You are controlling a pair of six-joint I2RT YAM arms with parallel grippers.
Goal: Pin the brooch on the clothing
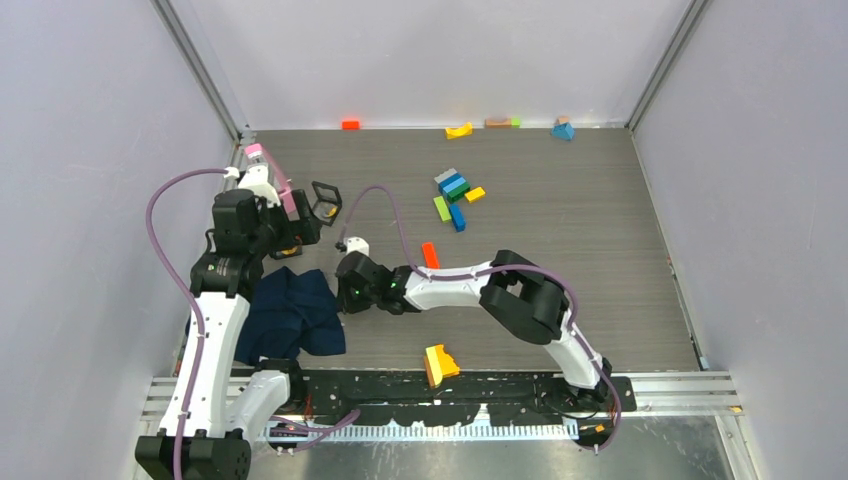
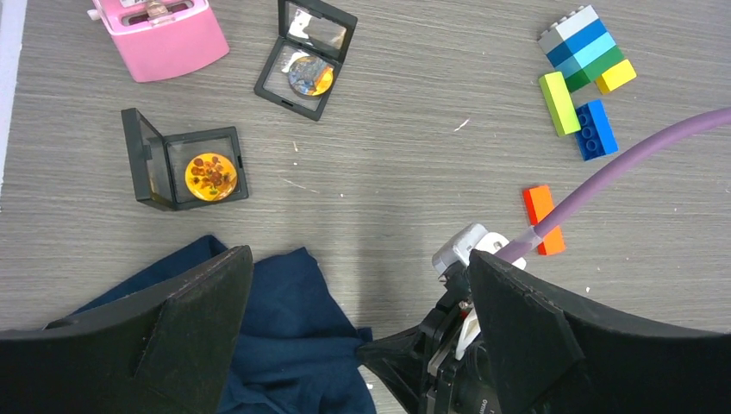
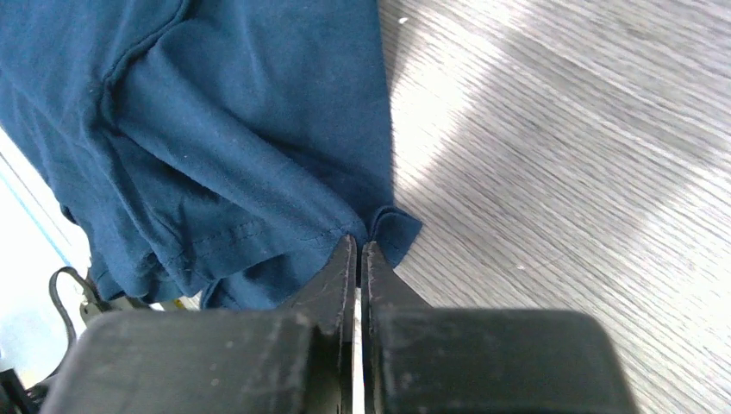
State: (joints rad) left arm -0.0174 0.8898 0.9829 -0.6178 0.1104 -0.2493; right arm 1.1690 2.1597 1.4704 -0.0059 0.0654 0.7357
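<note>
Shirt corner pinched; brooch not yet taken from its case.
Right claw point(image 3: 359, 252): jaws closed together on a right-hand hem corner of the navy shirt point(image 3: 241, 155), arm stretched low and leftward over the desk point(image 1: 600, 250), probably to draw the cloth flat. Left claw point(image 2: 358, 259): spread wide, empty, raised above the shirt's far edge. Brooch point(image 2: 211, 177): in an open black case point(image 2: 142, 159) just beyond the shirt.

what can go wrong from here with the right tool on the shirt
The right tool pinches only the corner hem of the dark navy fabric T-shirt, so it may slip free when pulled.
The shirt lies bunched, so a pull may drag the heap rather than flatten it.
The round orange-gold brooch in its open black case lies near the shirt; shifting fabric might knock it.
</note>
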